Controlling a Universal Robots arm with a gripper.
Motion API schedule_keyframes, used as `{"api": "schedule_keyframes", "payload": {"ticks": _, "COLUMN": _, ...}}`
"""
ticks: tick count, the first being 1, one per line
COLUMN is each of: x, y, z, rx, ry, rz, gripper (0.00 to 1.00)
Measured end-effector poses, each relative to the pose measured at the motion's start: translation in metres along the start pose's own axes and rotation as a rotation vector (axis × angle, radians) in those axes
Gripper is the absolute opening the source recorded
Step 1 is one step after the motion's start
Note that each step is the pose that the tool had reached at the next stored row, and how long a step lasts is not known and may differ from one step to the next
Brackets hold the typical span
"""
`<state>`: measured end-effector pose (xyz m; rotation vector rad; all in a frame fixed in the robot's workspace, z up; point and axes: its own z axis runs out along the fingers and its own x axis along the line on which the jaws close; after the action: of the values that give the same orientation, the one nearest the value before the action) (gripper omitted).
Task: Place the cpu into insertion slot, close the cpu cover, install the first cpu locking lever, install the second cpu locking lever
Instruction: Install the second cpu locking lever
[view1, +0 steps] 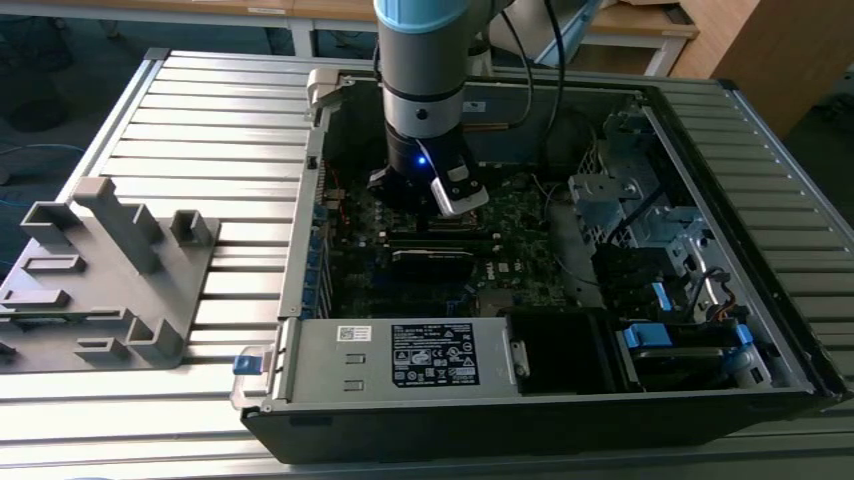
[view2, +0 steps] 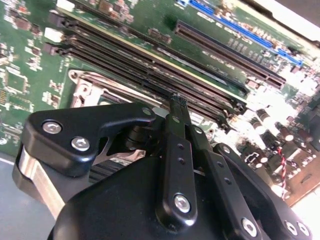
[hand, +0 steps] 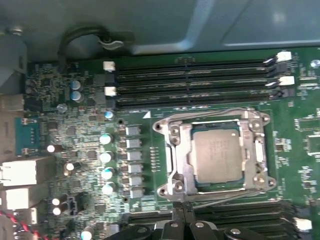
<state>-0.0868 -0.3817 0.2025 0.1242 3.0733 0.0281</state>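
An open black desktop computer case (view1: 561, 400) lies on its side on a ribbed silver metal table (view1: 200, 130), with a grey labelled power-supply box (view1: 400, 355) along its near edge and a grey plastic fixture (view1: 107, 270) well apart on the table, toward the exterior view's left. One blue-and-silver robot arm (view1: 427, 60) reaches straight down into the case over the dark green motherboard (hand: 75, 150). Its black gripper (view2: 175, 107) has its two slim fingers pressed together at the tips, holding nothing that can be seen. In the first wrist view, the small square cpu with a dull grey metal face (hand: 217, 155) already sits flat in the black, silver-rimmed insertion slot (hand: 215, 152), and the thin silver cpu cover frame (hand: 177, 155) lies down around it. Two thin wire locking levers (hand: 210, 112) run along opposite sides of the socket; whether they are latched is unclear. Judging from this, placing and covering look finished and the lever steps are in hand, calling for a firm press and hook of each lever. Four long black memory slots (hand: 195, 82) lie beside the socket.
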Motion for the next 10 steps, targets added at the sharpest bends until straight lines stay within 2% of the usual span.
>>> {"api": "schedule_keyframes", "payload": {"ticks": 2, "x": 0.0029, "y": 0.0, "z": 0.0007, "rx": 0.0, "ry": 0.0, "rz": 0.0, "gripper": 0.11}}
{"api": "schedule_keyframes", "payload": {"ticks": 6, "x": 0.0035, "y": 0.0001, "z": 0.0009, "rx": 0.0002, "ry": 0.0001, "rz": 0.0, "gripper": 0.11}}
{"api": "schedule_keyframes", "payload": {"ticks": 10, "x": 0.0039, "y": 0.0001, "z": 0.001, "rx": -0.0108, "ry": 0.0009, "rz": 0.001, "gripper": 0.11}}
